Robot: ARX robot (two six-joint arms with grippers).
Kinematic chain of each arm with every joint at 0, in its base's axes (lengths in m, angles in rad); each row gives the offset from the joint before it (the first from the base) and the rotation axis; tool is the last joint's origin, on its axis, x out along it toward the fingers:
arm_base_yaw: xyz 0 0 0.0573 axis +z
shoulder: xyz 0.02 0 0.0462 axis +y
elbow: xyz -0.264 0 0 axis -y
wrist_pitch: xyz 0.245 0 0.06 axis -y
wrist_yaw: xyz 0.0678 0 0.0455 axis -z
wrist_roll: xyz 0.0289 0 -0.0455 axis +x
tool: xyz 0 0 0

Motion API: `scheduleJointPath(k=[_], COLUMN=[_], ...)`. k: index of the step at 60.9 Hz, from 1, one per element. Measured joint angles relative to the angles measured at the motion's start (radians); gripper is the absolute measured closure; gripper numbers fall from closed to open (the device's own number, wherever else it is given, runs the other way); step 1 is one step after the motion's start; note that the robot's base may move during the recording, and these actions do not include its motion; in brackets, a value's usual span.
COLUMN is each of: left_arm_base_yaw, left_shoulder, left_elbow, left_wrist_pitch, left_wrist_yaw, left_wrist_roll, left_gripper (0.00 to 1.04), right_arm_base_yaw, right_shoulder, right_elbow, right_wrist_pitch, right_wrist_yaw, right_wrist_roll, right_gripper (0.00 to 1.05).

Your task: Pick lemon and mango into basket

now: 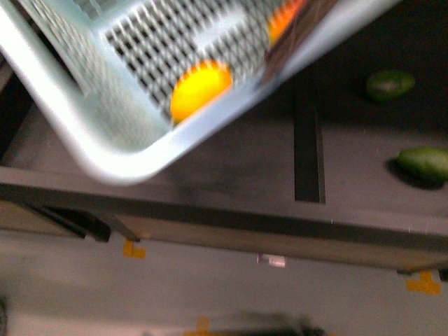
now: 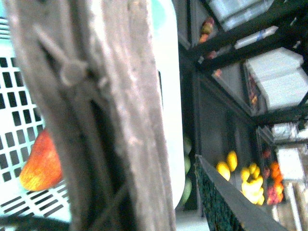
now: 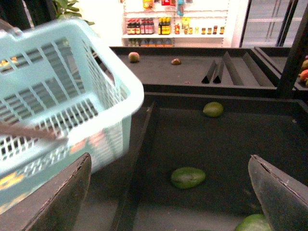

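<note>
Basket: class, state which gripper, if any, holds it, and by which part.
The left wrist view shows a brown handle of the basket right against the camera, suggesting the left gripper holds it there; one of its fingers is seen at the lower right. The right gripper is open, empty.

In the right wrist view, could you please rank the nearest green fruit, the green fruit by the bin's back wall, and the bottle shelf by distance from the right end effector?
1. Green fruit on the dark bin floor, just ahead of the right end effector.
2. Green fruit by the back wall, further on.
3. Bottle shelf, in the lit background, farthest.
</note>
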Motion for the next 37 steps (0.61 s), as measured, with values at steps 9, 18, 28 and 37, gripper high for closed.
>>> scheduleJointPath(k=[9,18,28,37], left_arm_base_yaw=[0.076,0.129,0.169,0.196], left_shoulder=[0.204,0.416,0.615,0.659], left_elbow=[0.2,0.407,0.581,0.684], left_wrist_pitch=[0.036,-0.05,-0.16,-0.277], left_wrist_yaw=[-0.163,-0.082,-0.019,0.029], left_wrist_roll=[-0.005,-0.094,-0.186,-0.243], left_gripper=[0.79,0.79,0.96,0.98], right_arm_base_yaw=[0.0,0.0,0.0,0.0], right_shoulder=[0.002,0.002,0.002,0.002], right_elbow=[0.0,0.0,0.0,0.0], right_wrist_pitch=[0.0,0.0,0.0,0.0], right_wrist_yaw=[0.001,-0.002,0.001,-0.002], right_wrist_roll=[0.0,0.0,0.0,0.0], right_gripper=[0.09,0.09,0.09,0.09])
